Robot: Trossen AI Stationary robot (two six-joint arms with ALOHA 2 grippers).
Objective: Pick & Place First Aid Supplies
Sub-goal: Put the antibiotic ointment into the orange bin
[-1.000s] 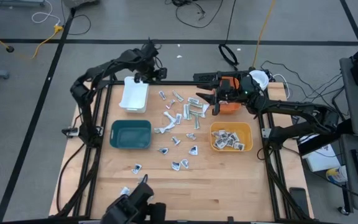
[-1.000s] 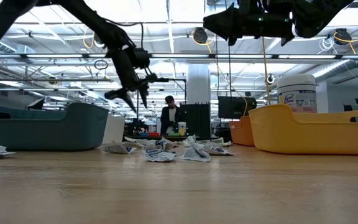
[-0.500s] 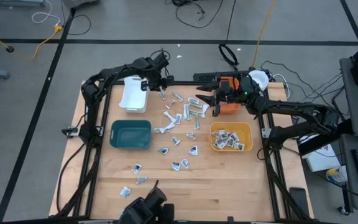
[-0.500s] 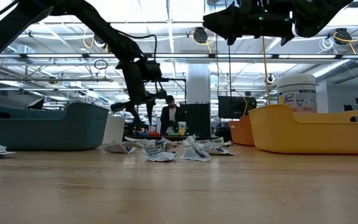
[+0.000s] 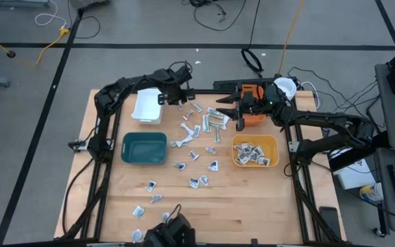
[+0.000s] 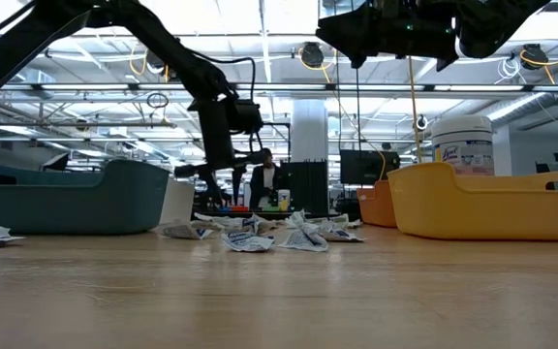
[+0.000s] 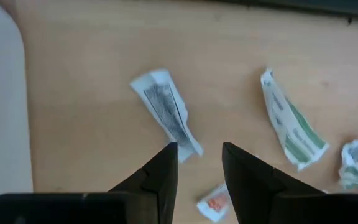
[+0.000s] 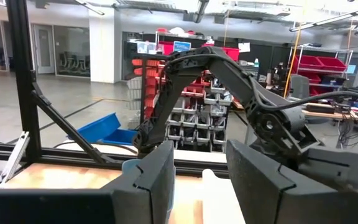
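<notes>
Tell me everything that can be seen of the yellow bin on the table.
The yellow bin is a rounded rectangular tub that looks like smooth plastic, open at the top and standing upright on the wooden table, on its right side, in front of the orange bin. It holds a heap of small white-grey packets with dark print. The low view shows its curved wall and a dip in its rim. Neither gripper touches it.
</notes>
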